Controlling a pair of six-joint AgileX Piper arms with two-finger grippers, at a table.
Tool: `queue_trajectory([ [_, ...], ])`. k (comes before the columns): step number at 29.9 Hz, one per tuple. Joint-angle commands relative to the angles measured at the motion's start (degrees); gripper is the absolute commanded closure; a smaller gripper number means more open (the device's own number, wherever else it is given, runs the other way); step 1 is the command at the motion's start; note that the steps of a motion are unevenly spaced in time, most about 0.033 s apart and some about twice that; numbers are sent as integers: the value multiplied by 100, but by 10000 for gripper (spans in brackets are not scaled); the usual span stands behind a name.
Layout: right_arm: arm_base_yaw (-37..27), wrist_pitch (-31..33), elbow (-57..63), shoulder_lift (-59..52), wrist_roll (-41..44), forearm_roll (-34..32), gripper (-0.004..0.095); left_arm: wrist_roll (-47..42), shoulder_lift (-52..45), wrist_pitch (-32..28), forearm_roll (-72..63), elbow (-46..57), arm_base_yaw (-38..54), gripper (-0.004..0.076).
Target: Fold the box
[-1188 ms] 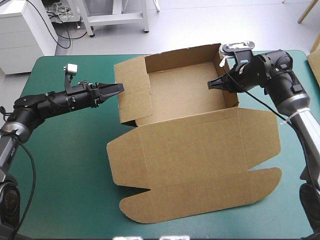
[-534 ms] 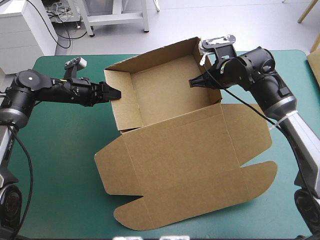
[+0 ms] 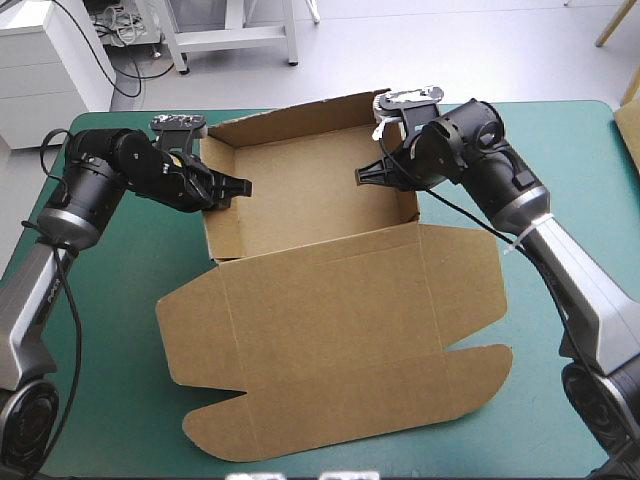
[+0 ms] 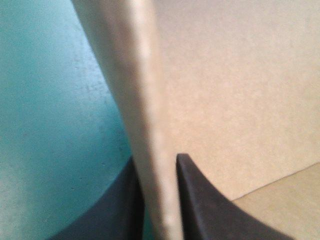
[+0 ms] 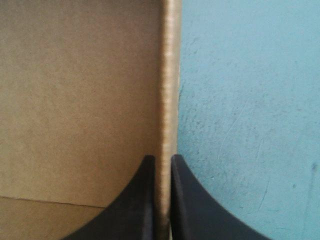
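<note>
Between both jaws, box point(image 3: 320, 290) walls edge-on.

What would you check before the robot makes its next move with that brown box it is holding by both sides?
1. The left gripper is shut on the left wall of the box: ok.
2. The right gripper is shut on the right wall: ok.
3. The left, right and far wall stand upright: ok.
4. The lid hangs in the air above the teal-green cover, toward the table's near edge: ok.
5. The side walls are tucked well enough to hold by themselves: cannot tell.
</note>
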Motion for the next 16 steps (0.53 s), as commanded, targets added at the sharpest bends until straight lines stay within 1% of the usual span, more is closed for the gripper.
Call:
queue_trajectory([
  [1, 78, -321, -207, -149, 62, 403, 922, -55, -198, -372, -294, -222, -116, 729],
  [7, 4, -312, -207, 2, 62, 355, 924, -200, 38, -480, -2, -222, -116, 729],
  [16, -343, -278, -207, 616, -138, 408, 924, -200, 795, -688, 11, -222, -116, 730],
])
